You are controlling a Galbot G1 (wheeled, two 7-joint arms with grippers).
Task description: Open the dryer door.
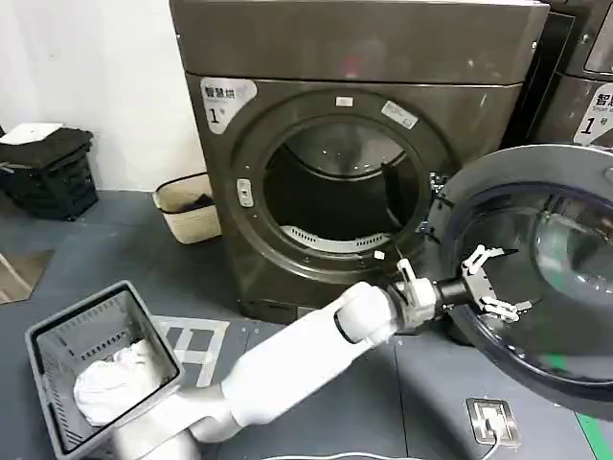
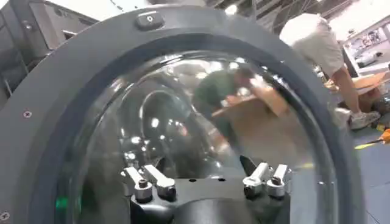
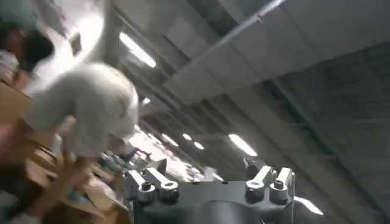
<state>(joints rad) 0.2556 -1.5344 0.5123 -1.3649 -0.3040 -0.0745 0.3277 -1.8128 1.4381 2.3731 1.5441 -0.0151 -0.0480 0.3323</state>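
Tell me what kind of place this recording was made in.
Probably a laundry test area in a large industrial hall. A front-loading dryer stands with its dryer door swung open beside the left gripper, a second machine adjoins it, and a laundry basket sits on the floor.

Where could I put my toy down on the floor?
Bare grey floor lies between the laundry basket and the dryer. It is crowded on the right, where the open dryer door swings out and the left gripper sits by its glass.

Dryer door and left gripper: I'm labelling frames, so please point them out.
dryer door (image 1: 536, 163): head view, on its grey rim.
left gripper (image 1: 498, 280): head view, midway between its open fingertips.
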